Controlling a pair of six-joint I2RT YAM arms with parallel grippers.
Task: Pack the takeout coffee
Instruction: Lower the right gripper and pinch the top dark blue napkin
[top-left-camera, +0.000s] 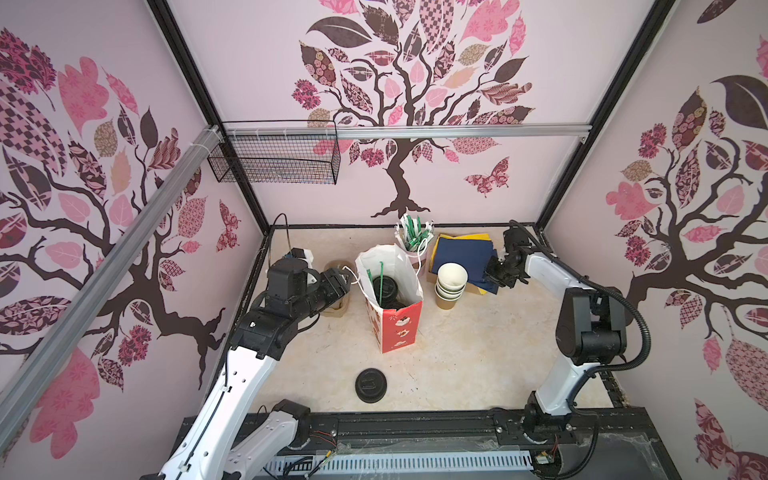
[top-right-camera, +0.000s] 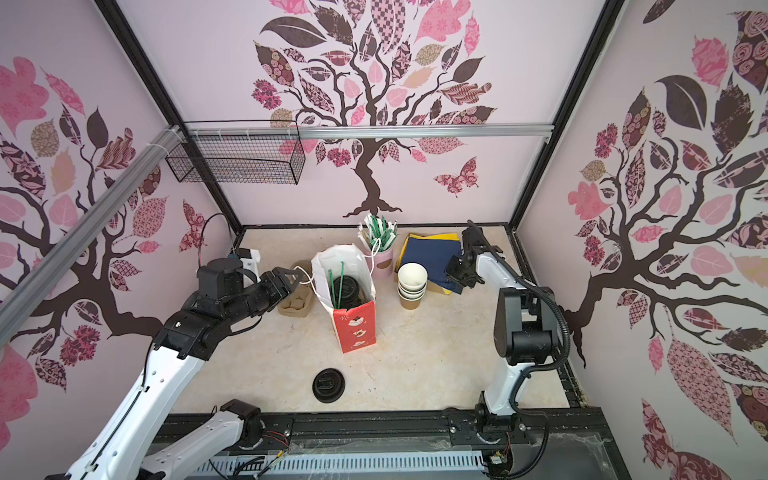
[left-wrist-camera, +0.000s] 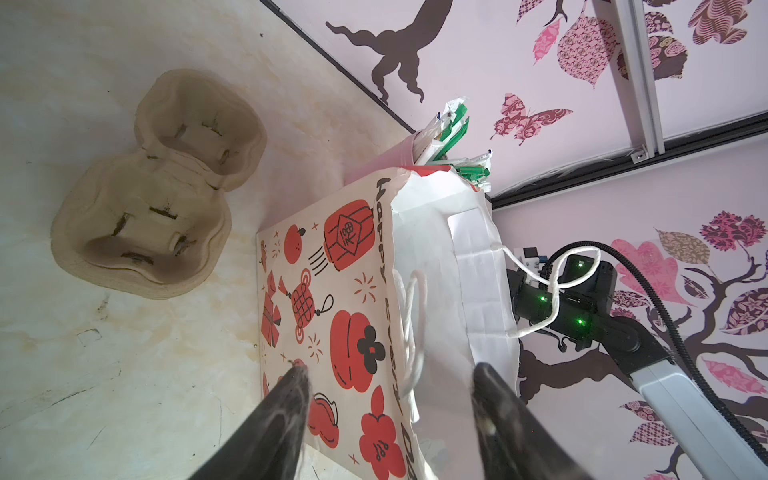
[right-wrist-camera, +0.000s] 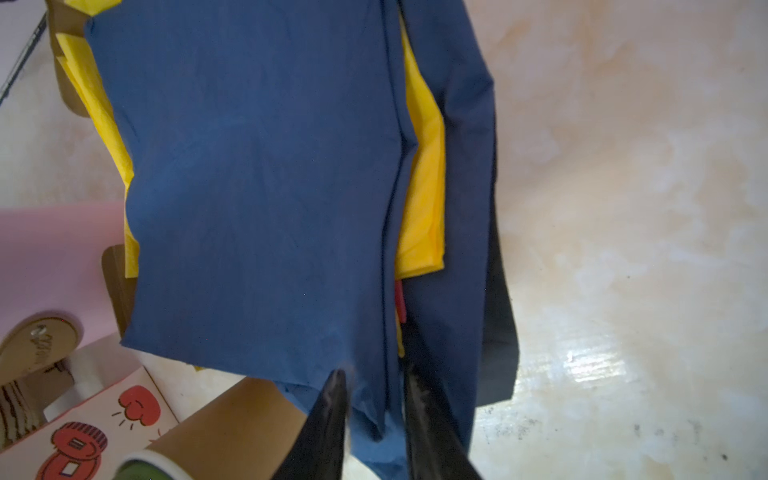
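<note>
The takeout coffee shows as black lids down inside the red-and-white paper bag, next to green straws; the cup bodies are hidden. My left gripper is open, its fingers on either side of the bag's near rim and white string handle. On the right, my right gripper is part open around a bunched fold of the top blue napkin of the napkin pile.
A stack of open paper cups stands between bag and napkins. A loose black lid lies near the front. The beige cup carrier sits under my left arm. A pink cup of straws stands behind the bag.
</note>
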